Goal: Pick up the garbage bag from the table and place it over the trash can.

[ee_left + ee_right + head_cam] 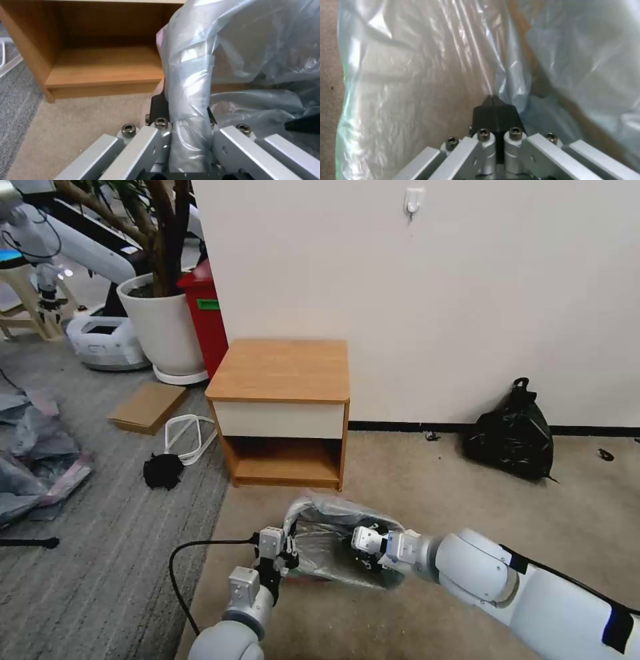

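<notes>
Start from your left gripper (pixel 288 561): its fingers are closed on a bunched fold of the garbage bag (pixel 333 543). In the left wrist view the plastic (pixel 190 100) runs up from between the two fingers and away from them, so the fold lies straight ahead of the fingertips, along the direction in which they point.

Your right gripper (pixel 363 561) is just beside it, on the other side of the bag's mouth. In the right wrist view the two black fingertips (pixel 495 112) are pressed together with no gap, and a thin pleat of plastic (pixel 506 75) rises from their tips. I judge that they pinch the film there, but the layer is so thin that you should not trust this fully.

Between the two grippers the bag is stretched open, its long axis running from one gripper to the other. It hangs low over the beige carpet and is off the table (pixel 280 370), which stands beyond the fingers, toward the wall, with its open lower shelf (pixel 100 65) facing you.

The rim of the trash can is not something I can make out under the plastic, so I cannot tell whether the bag is around it or only above the floor. Both arms are equally near, and each holds one side of the mouth.
</notes>
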You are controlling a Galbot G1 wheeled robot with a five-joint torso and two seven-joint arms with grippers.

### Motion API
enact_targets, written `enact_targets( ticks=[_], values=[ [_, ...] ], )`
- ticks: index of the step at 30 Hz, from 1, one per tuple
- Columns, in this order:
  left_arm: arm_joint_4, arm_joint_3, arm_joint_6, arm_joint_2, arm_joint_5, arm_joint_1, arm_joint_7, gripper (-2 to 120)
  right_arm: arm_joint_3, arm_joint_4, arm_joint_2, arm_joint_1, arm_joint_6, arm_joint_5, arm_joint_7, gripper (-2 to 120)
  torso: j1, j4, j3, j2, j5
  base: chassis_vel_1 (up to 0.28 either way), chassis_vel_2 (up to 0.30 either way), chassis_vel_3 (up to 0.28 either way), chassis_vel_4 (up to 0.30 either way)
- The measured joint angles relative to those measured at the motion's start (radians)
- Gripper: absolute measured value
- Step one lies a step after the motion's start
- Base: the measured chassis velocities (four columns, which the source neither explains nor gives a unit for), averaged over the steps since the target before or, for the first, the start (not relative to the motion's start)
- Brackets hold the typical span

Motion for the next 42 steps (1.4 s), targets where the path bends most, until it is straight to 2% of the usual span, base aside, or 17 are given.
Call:
enact_targets(
  ticks=[10, 14, 19, 42],
  values=[
    [0.008, 0.028, 0.002, -0.012, 0.007, -0.010, -0.007, 3, -0.034, -0.037, 0.025, 0.030, -0.019, -0.015, 0.003, 0, 0.000, 0.0000, 0.000, 0.000, -0.0001, 0.000, 0.000, 0.000, 0.000],
    [0.013, 0.041, 0.004, -0.018, 0.007, -0.020, -0.007, 3, -0.065, -0.095, 0.062, 0.062, -0.050, -0.031, 0.003, 0, 0.000, 0.0000, 0.000, 0.000, 0.0000, 0.000, 0.000, 0.000, 0.000],
    [0.020, 0.046, 0.004, -0.021, 0.007, -0.027, -0.007, 3, -0.080, -0.121, 0.073, 0.076, -0.053, -0.039, 0.003, 0, 0.000, 0.0001, 0.000, 0.000, 0.0000, 0.000, 0.000, 0.000, 0.000],
    [0.022, 0.073, 0.007, -0.037, -0.003, -0.030, -0.026, 3, -0.086, -0.199, 0.117, 0.073, -0.057, -0.136, 0.003, 0, 0.000, 0.0000, 0.000, 0.000, 0.0000, 0.000, 0.000, 0.000, 0.000]
  ],
)
